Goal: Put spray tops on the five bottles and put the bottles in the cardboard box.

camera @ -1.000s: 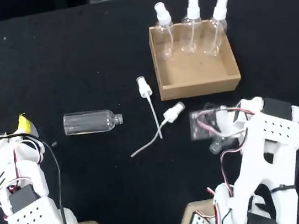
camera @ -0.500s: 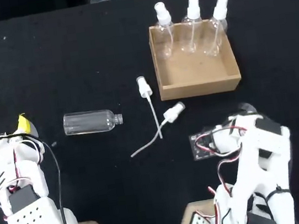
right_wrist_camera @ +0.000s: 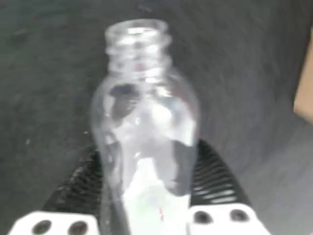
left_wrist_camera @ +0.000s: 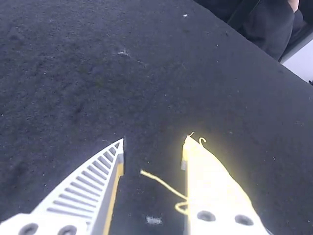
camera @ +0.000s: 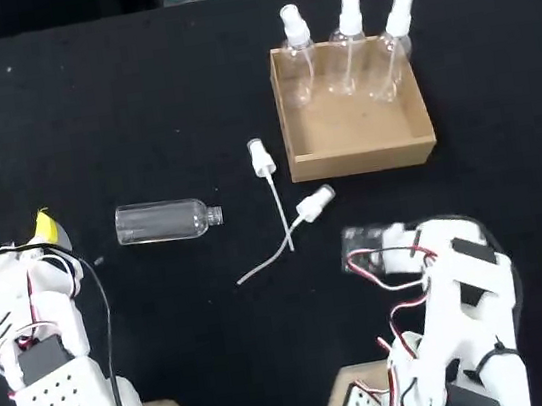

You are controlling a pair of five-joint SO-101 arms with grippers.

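Right tool (right_wrist_camera: 149, 166) clamping uncapped bottle (right_wrist_camera: 139, 98), pulled back from cardboard box (camera: 361, 161); left tool (left_wrist_camera: 154, 140) parted, unmoved.

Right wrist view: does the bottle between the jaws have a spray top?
No, the bottle shows a bare, open threaded neck.
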